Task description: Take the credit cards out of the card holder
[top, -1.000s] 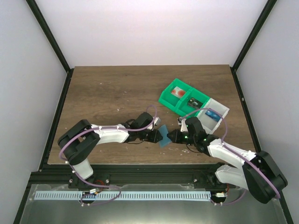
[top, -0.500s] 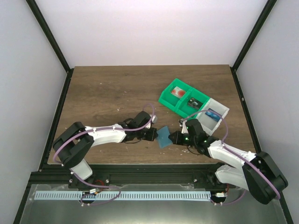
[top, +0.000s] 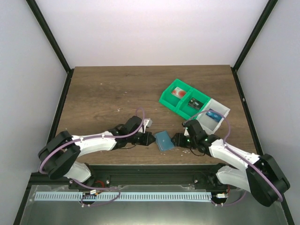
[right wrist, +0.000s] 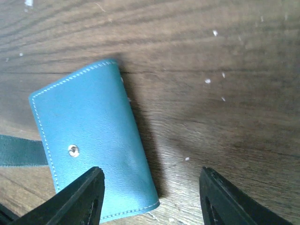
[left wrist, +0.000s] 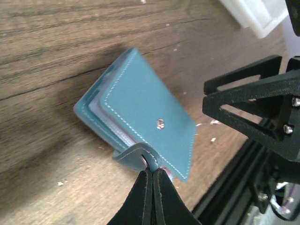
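The teal card holder [top: 164, 139] lies folded shut on the wood near the table's front edge, between both grippers. My left gripper [top: 151, 138] is shut on the holder's curled closing tab [left wrist: 145, 154], at the card holder's [left wrist: 140, 108] near end. My right gripper [top: 177, 139] stands open just right of the holder. In the right wrist view its left fingertip [right wrist: 82, 197] overlaps the card holder's [right wrist: 93, 136] corner and the right gripper [right wrist: 152, 187] grips nothing. Pale inner layers [left wrist: 105, 119] show between the halves. No credit cards poke out of the holder.
A green compartment bin [top: 183, 99] with a red round thing in it and a white bin [top: 213, 114] stand behind the right arm. The table's front edge and black rail [left wrist: 234, 187] run close beside the holder. White crumbs [right wrist: 207, 80] dot the wood.
My right gripper has opened and let go of the card holder. The holder, earlier held up between both grippers, now lies flat. The left arm has risen a little, still pinching the tab.
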Controlling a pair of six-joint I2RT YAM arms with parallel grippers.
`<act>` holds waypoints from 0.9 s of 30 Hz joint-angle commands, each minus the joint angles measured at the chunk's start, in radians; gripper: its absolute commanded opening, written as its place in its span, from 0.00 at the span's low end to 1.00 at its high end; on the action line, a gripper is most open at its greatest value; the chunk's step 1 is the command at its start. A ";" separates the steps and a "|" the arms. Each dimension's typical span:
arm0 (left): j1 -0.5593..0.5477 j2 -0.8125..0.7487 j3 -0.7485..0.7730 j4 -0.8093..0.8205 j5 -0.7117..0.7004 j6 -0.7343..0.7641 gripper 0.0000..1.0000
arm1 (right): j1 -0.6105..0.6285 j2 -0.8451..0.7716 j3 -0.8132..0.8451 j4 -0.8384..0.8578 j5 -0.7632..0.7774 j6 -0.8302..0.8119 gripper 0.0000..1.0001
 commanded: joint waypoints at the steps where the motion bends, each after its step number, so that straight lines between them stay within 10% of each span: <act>1: 0.002 -0.059 -0.024 0.100 0.072 -0.051 0.00 | 0.011 -0.055 0.088 -0.117 0.023 -0.043 0.59; 27: 0.002 -0.110 -0.056 0.106 0.073 -0.069 0.00 | 0.270 0.171 0.232 -0.111 0.131 -0.038 0.68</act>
